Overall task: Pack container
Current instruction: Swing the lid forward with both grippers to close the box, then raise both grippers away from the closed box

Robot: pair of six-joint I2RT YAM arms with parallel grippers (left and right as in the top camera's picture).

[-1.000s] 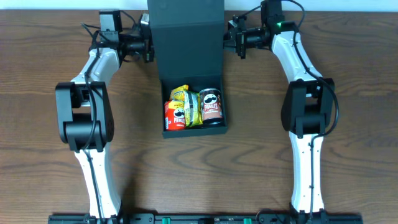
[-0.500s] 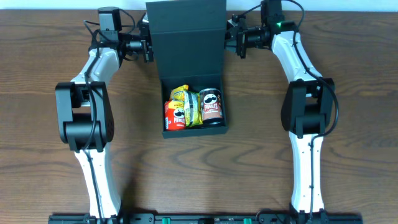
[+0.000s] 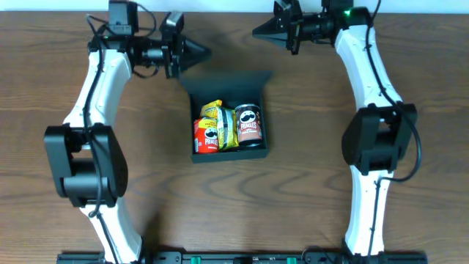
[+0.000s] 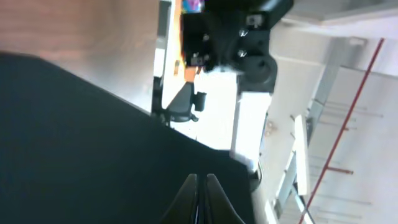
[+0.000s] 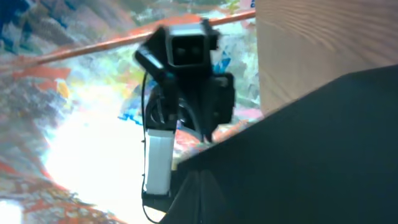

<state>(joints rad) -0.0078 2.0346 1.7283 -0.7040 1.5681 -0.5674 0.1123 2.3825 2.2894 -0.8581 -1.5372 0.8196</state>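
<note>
Closing stage: packed container, lid raised.

The container (image 3: 229, 155), a matte dark square box, is set mid-desk toward the far edge. Its flat hinged lid (image 3: 223, 81) is stood up. A red can (image 3: 206, 136), a brown can (image 3: 249, 125) and a crinkled yellow packet (image 3: 220, 117) are held inside. The left gripper (image 3: 205, 53) and right gripper (image 3: 258, 33) are clenched on nothing near the lid's upper corners, judged placed for pressing it down.
</note>
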